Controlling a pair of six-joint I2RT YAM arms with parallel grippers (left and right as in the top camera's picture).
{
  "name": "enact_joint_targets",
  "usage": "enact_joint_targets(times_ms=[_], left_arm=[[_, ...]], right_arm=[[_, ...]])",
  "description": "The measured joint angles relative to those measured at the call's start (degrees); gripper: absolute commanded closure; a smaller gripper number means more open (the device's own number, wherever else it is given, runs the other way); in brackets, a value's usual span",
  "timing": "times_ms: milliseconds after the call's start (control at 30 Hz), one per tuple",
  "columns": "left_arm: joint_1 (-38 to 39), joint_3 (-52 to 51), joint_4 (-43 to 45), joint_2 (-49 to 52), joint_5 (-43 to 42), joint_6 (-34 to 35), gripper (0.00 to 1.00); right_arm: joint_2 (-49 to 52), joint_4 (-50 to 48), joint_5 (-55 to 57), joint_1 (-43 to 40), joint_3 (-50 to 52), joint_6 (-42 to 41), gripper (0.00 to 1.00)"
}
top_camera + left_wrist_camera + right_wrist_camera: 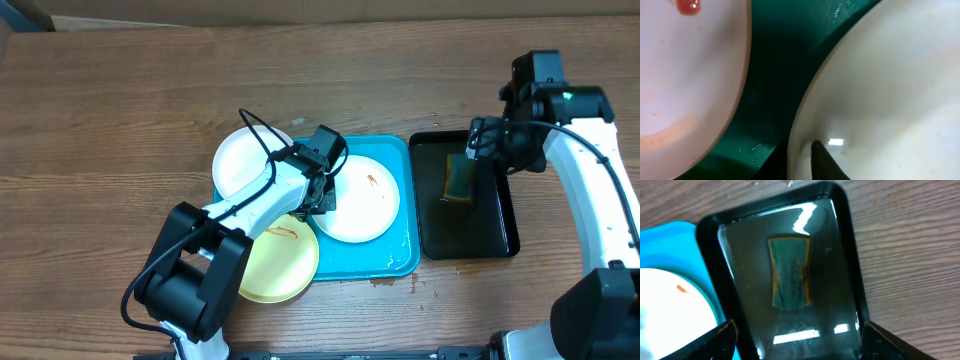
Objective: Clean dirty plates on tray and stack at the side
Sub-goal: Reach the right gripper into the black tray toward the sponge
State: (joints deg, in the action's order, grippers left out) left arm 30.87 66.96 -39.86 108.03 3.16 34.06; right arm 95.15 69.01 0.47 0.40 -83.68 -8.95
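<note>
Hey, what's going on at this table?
Two robot arms are working on dirty plates. The left gripper has pinched the rim of a white plate lying on the blue tray. A yellow plate with a reddish smear sits partly on that tray too. The right gripper hangs open above a sponge in a black tray.

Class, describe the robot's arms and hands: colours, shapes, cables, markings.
The left arm and right arm have white rounded links, black joints and loose black cables. The left hand and right hand are black. A green light glows on the right arm.
</note>
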Motion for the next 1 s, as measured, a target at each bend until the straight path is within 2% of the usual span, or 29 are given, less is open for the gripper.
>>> enact_joint_targets(times_ms=[500, 667, 900, 933, 967, 1000], left_arm=[[0.00, 0.15, 0.81, 0.11, -2.14, 0.00, 0.78], [0.00, 0.15, 0.92, 0.13, -2.32, 0.00, 0.76], [0.00, 0.15, 0.94, 0.15, -2.54, 0.00, 0.76], [0.00, 0.15, 0.94, 0.15, -2.56, 0.00, 0.76], [0.00, 0.15, 0.94, 0.15, -2.56, 0.00, 0.75], [0.00, 0.15, 0.94, 0.15, -2.56, 0.00, 0.75]], right_arm=[[3.61, -19.23, -4.55, 0.00, 20.26, -0.02, 0.21], [3.61, -23.28, -5.79, 0.00, 24.35, -0.04, 0.26], [3.61, -30.23, -6.25, 0.00, 28.48, -0.02, 0.27], [3.61, -30.73, -6.25, 0.00, 28.96, 0.00, 0.33], [3.61, -31.04, -6.23, 0.00, 29.16, -0.02, 0.43], [3.58, -31.45, -6.25, 0.00, 29.29, 0.02, 0.69]])
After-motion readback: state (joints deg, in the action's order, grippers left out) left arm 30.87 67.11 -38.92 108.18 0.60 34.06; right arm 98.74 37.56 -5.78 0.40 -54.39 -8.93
